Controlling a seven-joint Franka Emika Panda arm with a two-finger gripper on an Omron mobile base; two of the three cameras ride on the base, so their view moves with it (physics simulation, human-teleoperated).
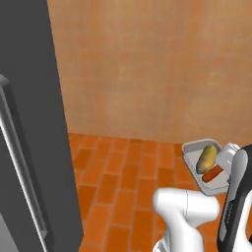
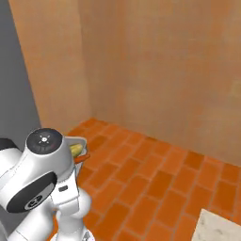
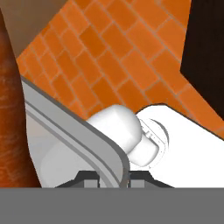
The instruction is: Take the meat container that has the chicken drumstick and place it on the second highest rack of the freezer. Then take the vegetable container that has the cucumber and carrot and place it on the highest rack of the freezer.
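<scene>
The claw is gripping the rim of the vegetable container, holding it above the tiled floor. The freezer is standing to the left, door side facing.

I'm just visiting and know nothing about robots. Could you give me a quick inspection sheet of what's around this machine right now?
Surface: orange brick-pattern floor; the tray is carried in the air above it.
Job's things: shallow light-grey rectangular vegetable container holds a stubby yellowish-green cucumber and a thin orange-red carrot. Tall dark-grey freezer stands at left, with a long grey bar handle; its inside is hidden.
Clutter: a pale speckled slab corner low at right.
Pincer: pincer is shut on the tray's rim, one tip on each side of the wall.
Cables: nothing seen.
Surroundings: plain tan-orange walls.
</scene>
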